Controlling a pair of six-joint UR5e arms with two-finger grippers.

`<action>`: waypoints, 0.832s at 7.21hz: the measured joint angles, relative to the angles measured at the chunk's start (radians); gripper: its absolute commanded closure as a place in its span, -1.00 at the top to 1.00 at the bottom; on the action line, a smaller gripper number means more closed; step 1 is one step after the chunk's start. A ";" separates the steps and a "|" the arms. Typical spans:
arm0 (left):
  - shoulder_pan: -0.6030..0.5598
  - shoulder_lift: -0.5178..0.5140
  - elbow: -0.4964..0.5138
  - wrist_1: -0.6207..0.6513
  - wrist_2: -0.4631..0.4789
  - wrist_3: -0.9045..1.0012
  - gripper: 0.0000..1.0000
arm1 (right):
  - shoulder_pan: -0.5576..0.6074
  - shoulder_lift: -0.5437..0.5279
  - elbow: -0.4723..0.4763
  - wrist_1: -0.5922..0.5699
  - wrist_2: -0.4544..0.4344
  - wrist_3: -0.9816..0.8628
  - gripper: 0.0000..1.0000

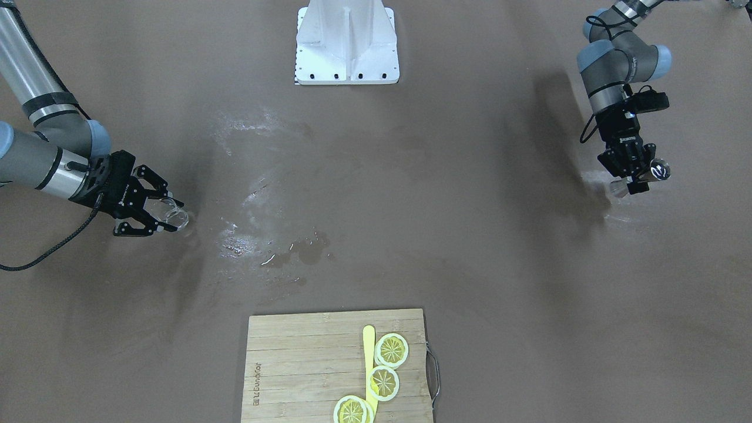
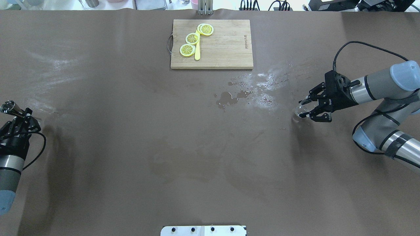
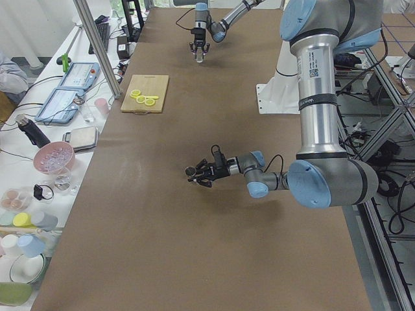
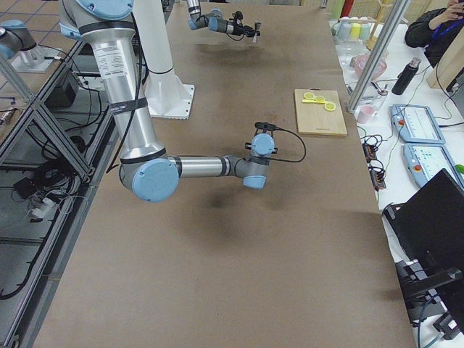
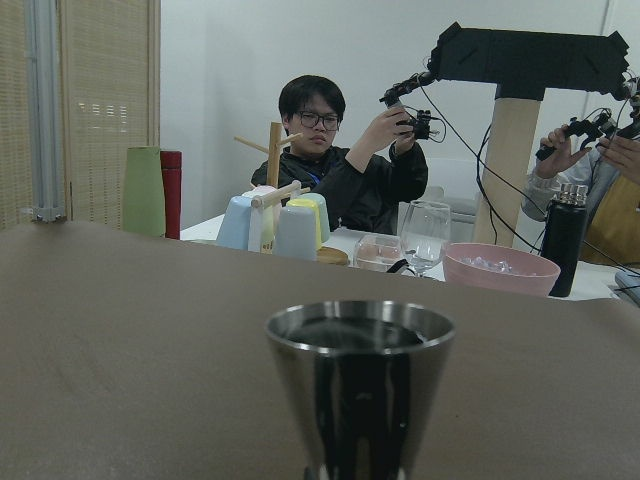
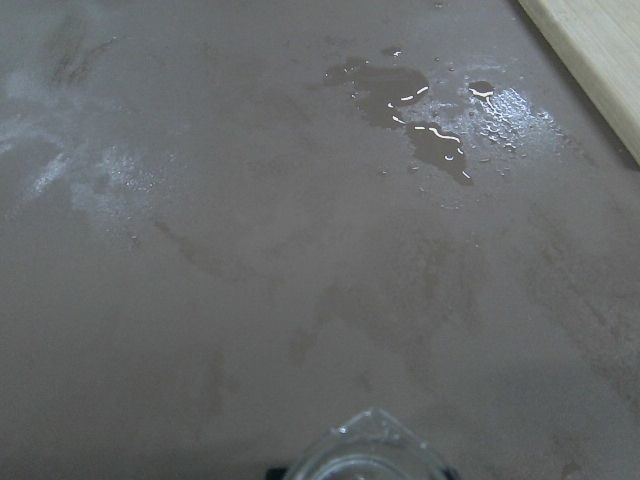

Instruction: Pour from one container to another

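Observation:
The clear glass cup (image 1: pixel 172 214) sits between the fingers of my right gripper (image 1: pixel 160 215), which is shut on it low over the table's right part. Overhead, the glass cup (image 2: pixel 299 109) shows at the tip of the right gripper (image 2: pixel 306 110). Only the glass cup's rim (image 6: pixel 365 452) shows in the right wrist view. My left gripper (image 1: pixel 637 176) is shut on the waist of the steel jigger (image 1: pixel 659 171), far off at the table's left end. From overhead the jigger (image 2: pixel 8 107) sticks out past the left gripper (image 2: pixel 18 117). In the left wrist view, the jigger's upper cone (image 5: pixel 360 385) fills the foreground.
A small puddle (image 2: pixel 228 98) and wet white streaks (image 2: pixel 265 80) lie mid-table, toward the right gripper. A bamboo cutting board (image 2: pixel 226 49) with lemon slices (image 2: pixel 192 38) and a yellow knife (image 2: pixel 197 52) lies at the far edge. The white robot base (image 1: pixel 346 41) stands at the near edge.

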 measured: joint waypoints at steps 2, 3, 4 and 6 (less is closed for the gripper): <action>0.018 -0.008 -0.006 0.043 0.003 -0.001 -0.48 | -0.007 0.003 -0.006 0.000 -0.004 -0.001 0.57; 0.023 -0.011 -0.007 0.066 0.003 -0.001 -0.29 | -0.009 0.004 -0.010 -0.001 -0.005 -0.001 0.61; 0.027 -0.014 -0.007 0.077 0.003 -0.001 0.06 | -0.011 0.005 -0.012 0.000 -0.007 -0.002 0.61; 0.030 -0.016 -0.008 0.082 0.004 -0.001 0.90 | -0.015 0.005 -0.013 0.000 -0.013 -0.002 0.63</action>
